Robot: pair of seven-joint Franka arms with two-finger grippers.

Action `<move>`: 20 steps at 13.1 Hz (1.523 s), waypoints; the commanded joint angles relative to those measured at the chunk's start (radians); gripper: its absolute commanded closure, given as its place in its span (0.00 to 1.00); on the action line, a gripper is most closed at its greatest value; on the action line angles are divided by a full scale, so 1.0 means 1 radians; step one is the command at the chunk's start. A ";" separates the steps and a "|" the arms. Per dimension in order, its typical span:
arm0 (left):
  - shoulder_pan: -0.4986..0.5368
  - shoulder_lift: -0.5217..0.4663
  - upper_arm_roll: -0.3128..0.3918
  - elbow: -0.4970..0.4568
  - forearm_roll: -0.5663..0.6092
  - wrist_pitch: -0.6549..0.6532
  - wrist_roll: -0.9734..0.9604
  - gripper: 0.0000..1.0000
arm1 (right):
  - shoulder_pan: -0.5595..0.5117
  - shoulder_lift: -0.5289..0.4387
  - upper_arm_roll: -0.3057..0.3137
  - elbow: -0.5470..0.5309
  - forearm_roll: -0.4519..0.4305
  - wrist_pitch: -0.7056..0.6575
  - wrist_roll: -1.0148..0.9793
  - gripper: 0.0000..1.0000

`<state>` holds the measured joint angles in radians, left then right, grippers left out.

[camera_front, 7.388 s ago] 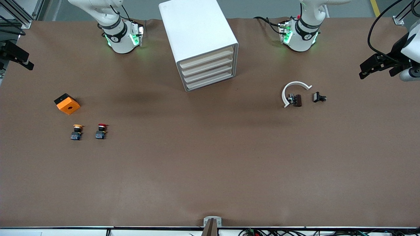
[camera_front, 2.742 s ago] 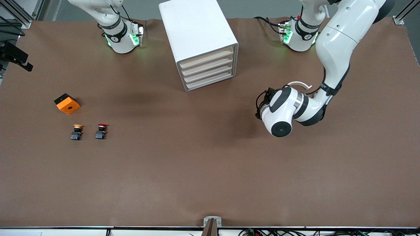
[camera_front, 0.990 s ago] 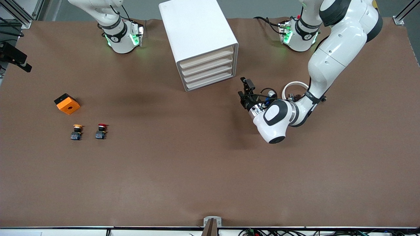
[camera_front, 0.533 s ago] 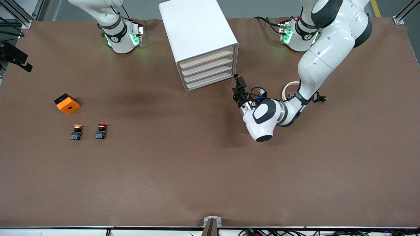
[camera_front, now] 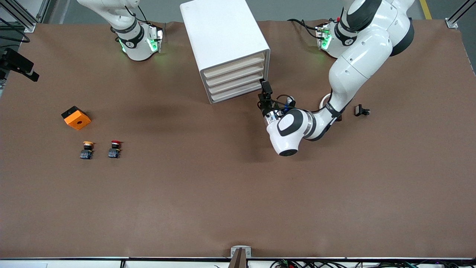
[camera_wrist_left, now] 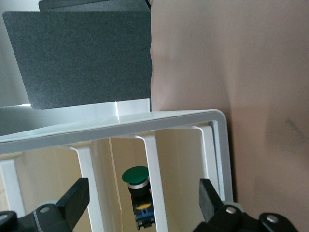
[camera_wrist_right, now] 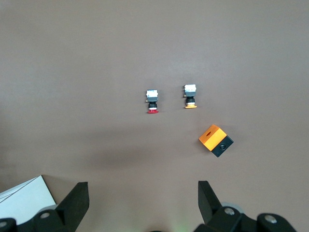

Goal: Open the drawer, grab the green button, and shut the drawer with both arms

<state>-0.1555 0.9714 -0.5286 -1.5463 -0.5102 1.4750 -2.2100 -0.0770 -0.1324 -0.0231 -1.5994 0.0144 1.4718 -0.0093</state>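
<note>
The white drawer cabinet stands near the arms' bases, and its four cream drawers are all shut. The green-capped button shows only in the left wrist view. It stands inside the cabinet between the white front bars; I cannot tell in which drawer. My left gripper is open and empty, just in front of the lowest drawers at the corner toward the left arm's end. Its fingers straddle the button's spot in the left wrist view. My right gripper is open, empty and waits high over the right arm's end.
A red-capped button, a yellow-capped button and an orange box lie toward the right arm's end. A white curved ring, partly hidden by the left arm, and a small black part lie toward the left arm's end.
My left arm has swung in from its end of the table, and its open gripper has come up to the cabinet's lower drawers. The right arm has barely moved.
</note>
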 commanded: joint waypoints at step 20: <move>-0.096 0.038 0.036 0.017 -0.022 -0.042 -0.027 0.62 | -0.004 0.103 -0.003 0.022 0.001 0.025 0.003 0.00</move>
<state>-0.2318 1.0027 -0.5048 -1.5464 -0.5102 1.4561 -2.2176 -0.0767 -0.0463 -0.0258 -1.5996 0.0143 1.4933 -0.0088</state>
